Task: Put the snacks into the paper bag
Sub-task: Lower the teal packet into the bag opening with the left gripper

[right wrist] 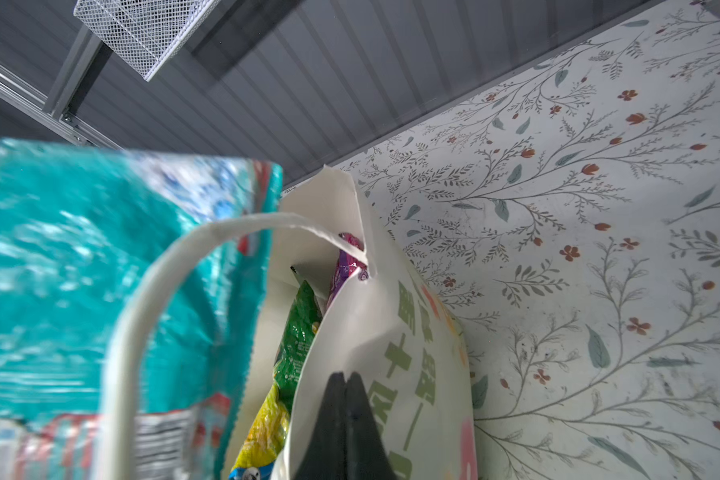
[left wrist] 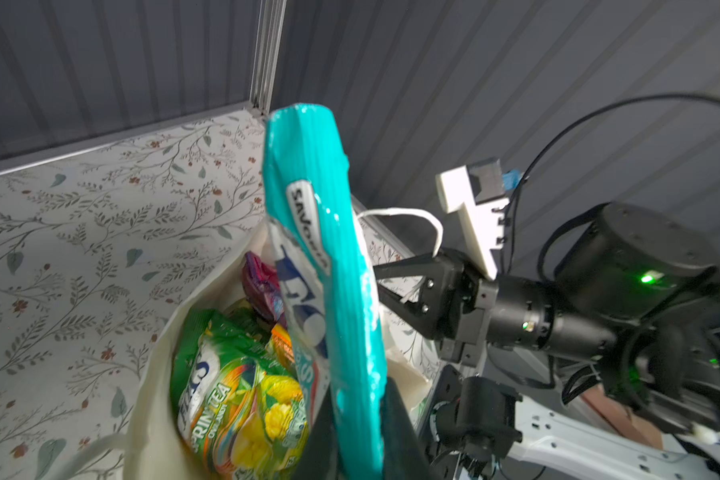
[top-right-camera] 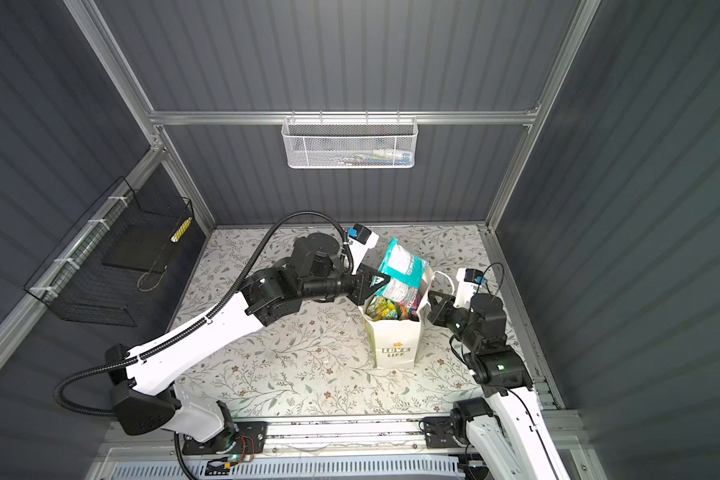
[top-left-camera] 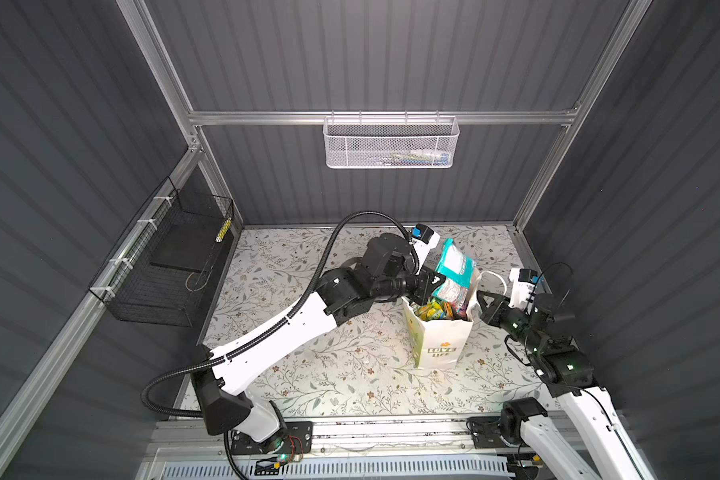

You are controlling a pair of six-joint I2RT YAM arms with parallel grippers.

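Bag status: paper bag point(top-left-camera: 441, 347) stands upright on the floral table point(top-left-camera: 308, 370), right of centre in both top views. Your left gripper point(top-left-camera: 432, 285) pinches a teal packet point(left wrist: 341, 282) by its side edge at the bag mouth; most of the packet sticks up above the rim. Your right gripper point(right wrist: 346, 395) has its jaws pressed together on the bag's side wall near the rim, beside the white cord handle point(right wrist: 159, 291). Green and yellow snacks point(left wrist: 242, 382) and a purple packet point(left wrist: 262, 286) lie inside.

left arm point(top-left-camera: 292, 328): white shells, black joints | conduit point(top-left-camera: 362, 214): black, corrugated, clipped alongside | right arm point(top-left-camera: 566, 368): same colours, green lights, thin black cable | camera mount point(left wrist: 470, 216): white, blue plug | right pincer point(right wrist: 347, 378): black tapered fingers
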